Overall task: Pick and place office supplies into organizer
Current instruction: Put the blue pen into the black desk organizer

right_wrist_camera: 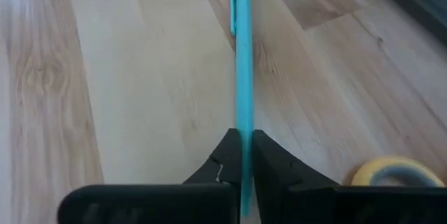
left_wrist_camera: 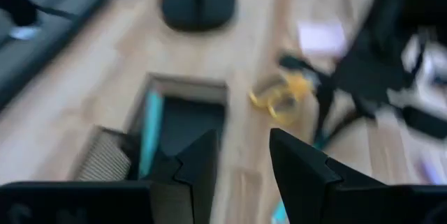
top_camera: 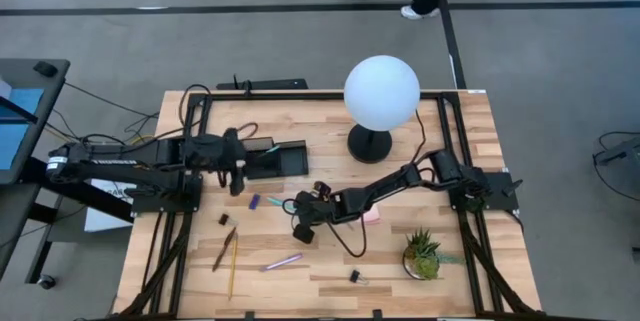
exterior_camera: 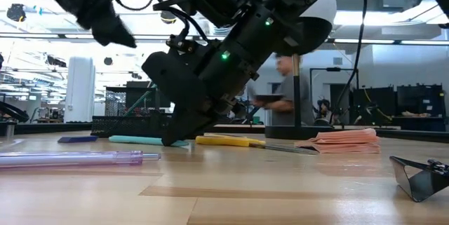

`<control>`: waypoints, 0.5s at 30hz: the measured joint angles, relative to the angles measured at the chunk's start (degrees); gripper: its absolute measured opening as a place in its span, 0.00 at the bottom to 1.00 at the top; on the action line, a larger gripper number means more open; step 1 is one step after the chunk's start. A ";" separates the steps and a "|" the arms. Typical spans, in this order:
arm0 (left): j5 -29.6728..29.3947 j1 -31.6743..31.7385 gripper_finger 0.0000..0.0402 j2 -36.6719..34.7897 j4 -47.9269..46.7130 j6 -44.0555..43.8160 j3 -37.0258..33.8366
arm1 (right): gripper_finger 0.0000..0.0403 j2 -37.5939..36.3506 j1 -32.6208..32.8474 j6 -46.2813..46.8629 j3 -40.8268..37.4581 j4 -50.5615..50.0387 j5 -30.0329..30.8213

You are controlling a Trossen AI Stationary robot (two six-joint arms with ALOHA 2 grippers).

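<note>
My right gripper (right_wrist_camera: 242,160) is low over the table's middle, shut on a teal pen (right_wrist_camera: 242,63) that lies on the wood (top_camera: 275,201). Yellow-handled scissors (exterior_camera: 224,141) lie just beside it, and a pink sticky-note pad (exterior_camera: 344,141) lies toward the right. The black organizer (top_camera: 275,159) stands at the far left of centre, with a teal stick (left_wrist_camera: 150,130) in its tray. My left gripper (left_wrist_camera: 241,161) hovers open beside the organizer (top_camera: 237,174) and holds nothing. My right gripper pinches the teal pen between its two fingers at the end opposite the clip (right_wrist_camera: 242,151). The fingers slant down from the table's right side, and the pen runs on straight ahead of them. The pen lies flat on the table (exterior_camera: 140,139).
A white globe lamp (top_camera: 381,91) on a round black base (top_camera: 369,144) stands at the far middle. A potted plant (top_camera: 423,254) is at the near right. A purple pen (top_camera: 283,261), a brown pen and a pencil (top_camera: 228,251), a blue piece (top_camera: 254,202) and black clips (top_camera: 357,277) lie nearer.
</note>
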 joint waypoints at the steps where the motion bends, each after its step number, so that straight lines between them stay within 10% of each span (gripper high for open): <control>1: 0.84 -0.67 0.31 0.29 -0.53 1.31 -0.61 | 0.02 0.04 0.02 -0.23 0.40 0.08 0.20; 15: 6.01 -6.95 0.31 19.65 21.03 3.48 -11.90 | 0.04 0.17 -0.13 -1.76 1.67 -0.44 0.55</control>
